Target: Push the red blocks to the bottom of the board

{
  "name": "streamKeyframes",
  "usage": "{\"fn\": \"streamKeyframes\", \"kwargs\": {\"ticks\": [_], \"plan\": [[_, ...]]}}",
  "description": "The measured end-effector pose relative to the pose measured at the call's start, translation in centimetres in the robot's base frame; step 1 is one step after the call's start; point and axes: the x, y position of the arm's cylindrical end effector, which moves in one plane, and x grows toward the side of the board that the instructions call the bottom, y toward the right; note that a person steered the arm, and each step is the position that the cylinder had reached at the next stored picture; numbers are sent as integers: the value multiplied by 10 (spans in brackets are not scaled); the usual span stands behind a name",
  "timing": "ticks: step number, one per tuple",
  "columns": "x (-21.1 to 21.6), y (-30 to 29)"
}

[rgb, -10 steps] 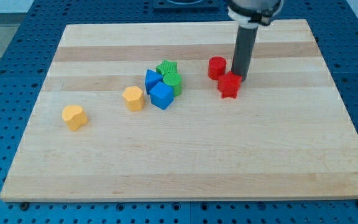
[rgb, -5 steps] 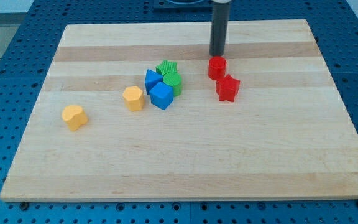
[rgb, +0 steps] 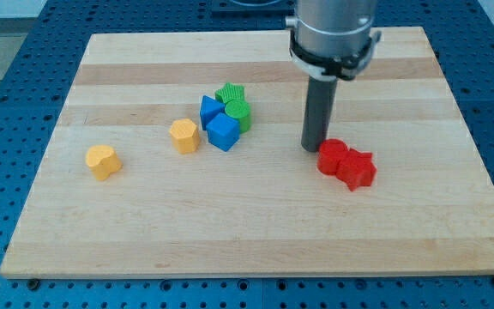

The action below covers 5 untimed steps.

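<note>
— Seeing the tip (rgb: 314, 148)? It has no jaws.
— Yes, touching the red cylinder (rgb: 333, 157), upper left side; the red star (rgb: 358, 168) sits against that, mid-board (rgb: 144, 232), right.

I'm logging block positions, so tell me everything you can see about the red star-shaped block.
The red star block is a small, matte, solid-red piece with a lobed star outline, lying flat on the wooden board in its right half, a little below mid-height. Its left side touches the red cylinder, so the two form one cluster. My tip stands just up-left of that pair, beside the cylinder and not touching the star. Nothing else is near it.
</note>
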Motion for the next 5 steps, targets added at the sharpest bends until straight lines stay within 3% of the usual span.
{"fn": "streamKeyframes", "kwargs": {"ticks": [1, 2, 3, 4, 5], "plan": [[-3, 2], [-37, 17], [-21, 77], [25, 125], [36, 123]]}}
